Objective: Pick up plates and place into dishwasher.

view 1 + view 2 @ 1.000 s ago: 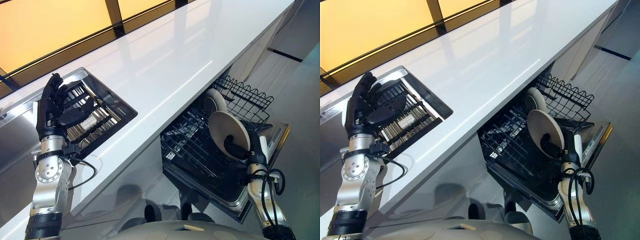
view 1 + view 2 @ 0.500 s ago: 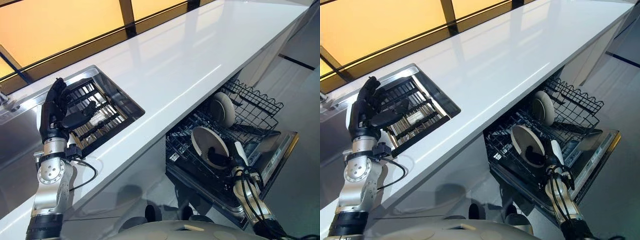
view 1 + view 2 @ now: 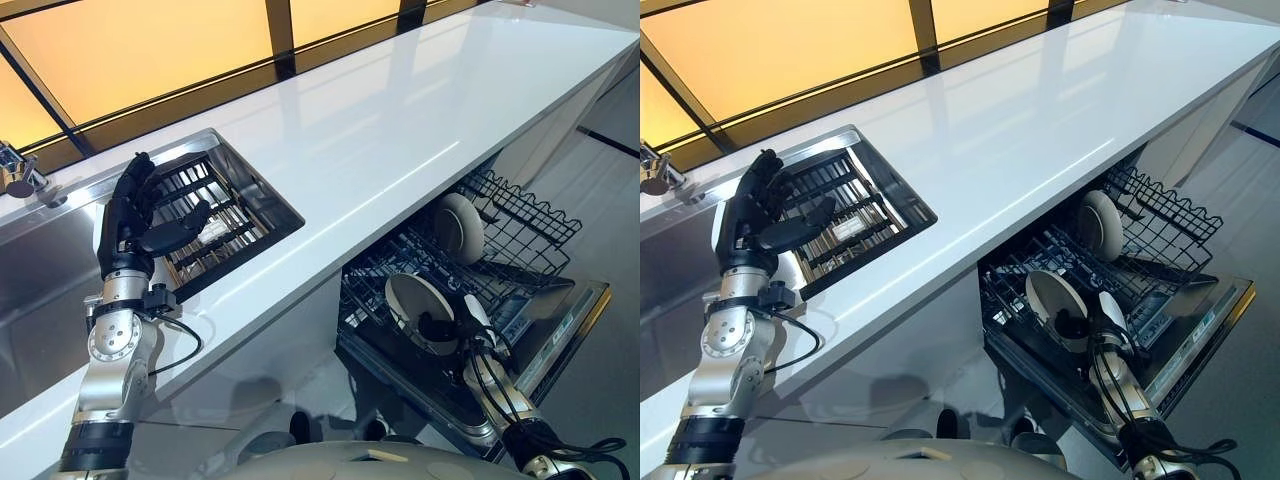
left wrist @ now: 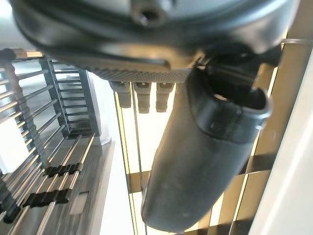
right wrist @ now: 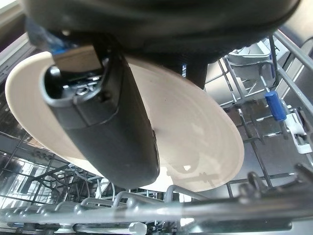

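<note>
White counter (image 3: 400, 110), steel sink (image 3: 40, 270), amber-lit window (image 3: 130, 45)

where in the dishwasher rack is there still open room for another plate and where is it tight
Free: the wire rack stretch to the robot's right of the standing plate, and the rows between that plate and the held plate. Tight: around the right hand, which grips the held plate low in the rack. The white countertop beside the sink's drying rack is bare too.

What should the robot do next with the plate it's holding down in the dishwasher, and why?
Probably lower it a little more so it slots upright between the rack wires, then let go. The right hand pinches the plate by its edge, low over the lower rack, and another plate already stands further back. The left hand waits open by the sink.
</note>
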